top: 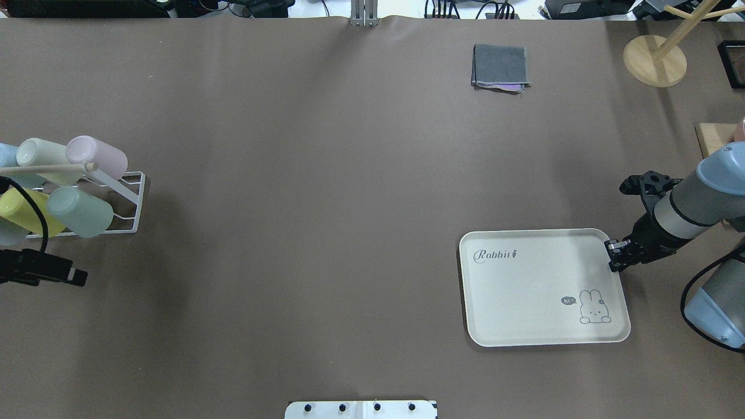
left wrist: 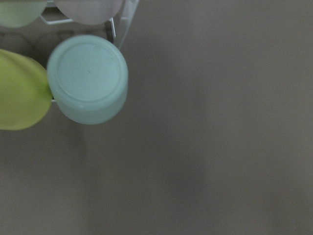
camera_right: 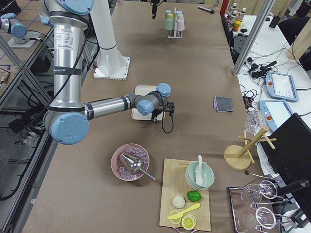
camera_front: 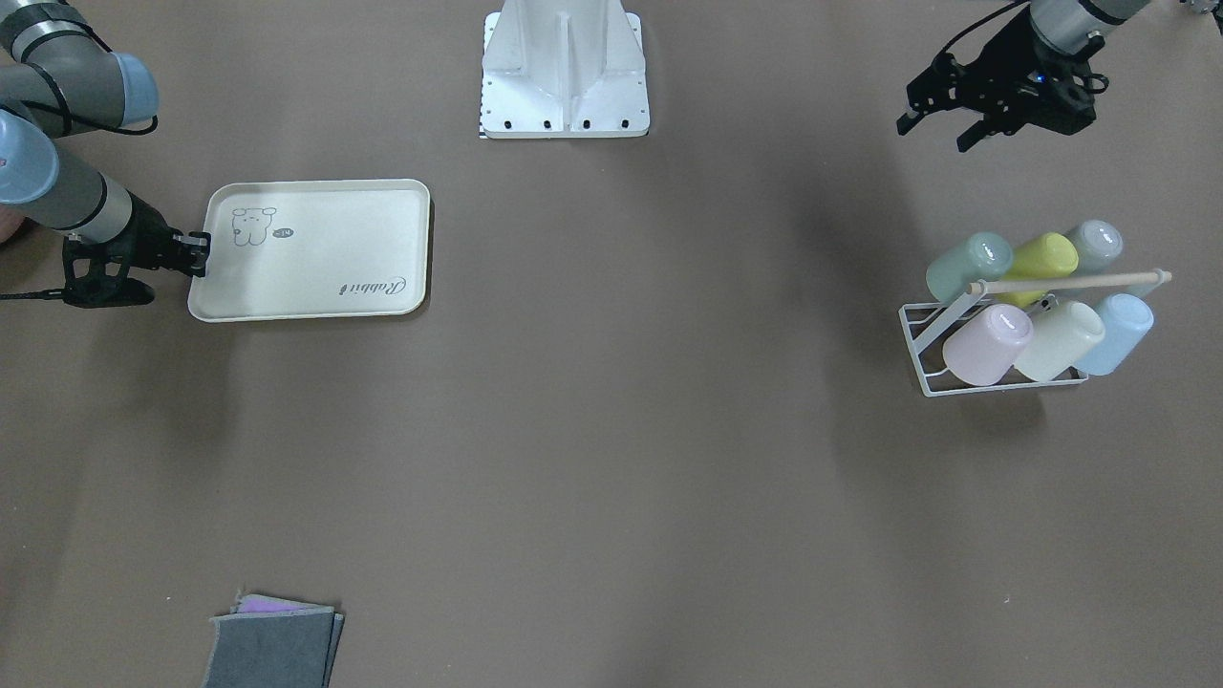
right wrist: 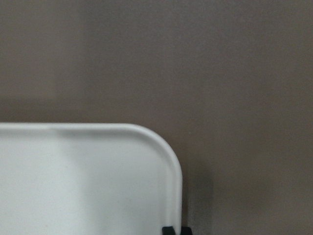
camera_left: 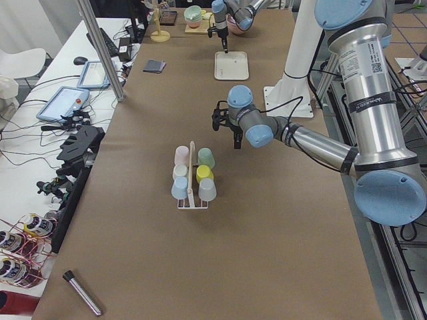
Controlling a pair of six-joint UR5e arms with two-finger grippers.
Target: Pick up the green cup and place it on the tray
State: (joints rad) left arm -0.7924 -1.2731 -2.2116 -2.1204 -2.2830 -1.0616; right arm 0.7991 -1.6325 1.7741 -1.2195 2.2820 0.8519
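The green cup (camera_front: 967, 266) is a pale mint tumbler lying tilted in a white wire rack (camera_front: 917, 336), next to a yellow-green cup (camera_front: 1043, 260). It also shows in the overhead view (top: 80, 211) and fills the upper left of the left wrist view (left wrist: 88, 78). My left gripper (camera_front: 934, 134) is open and empty, raised above the table on the robot's side of the rack, apart from the cup. The cream tray (camera_front: 315, 250) lies flat and bare on the table's other side (top: 541, 285). My right gripper (top: 614, 255) points down, shut on the tray's rim (right wrist: 173, 186) near a corner.
The rack also holds pink (camera_front: 989, 344), cream (camera_front: 1059, 341), blue (camera_front: 1120, 333) and grey (camera_front: 1094, 244) cups under a wooden bar (camera_front: 1070, 282). A folded grey cloth (top: 500, 67) lies at the far side. The robot's base (camera_front: 564, 72) and a wooden stand (top: 655, 58) are nearby.
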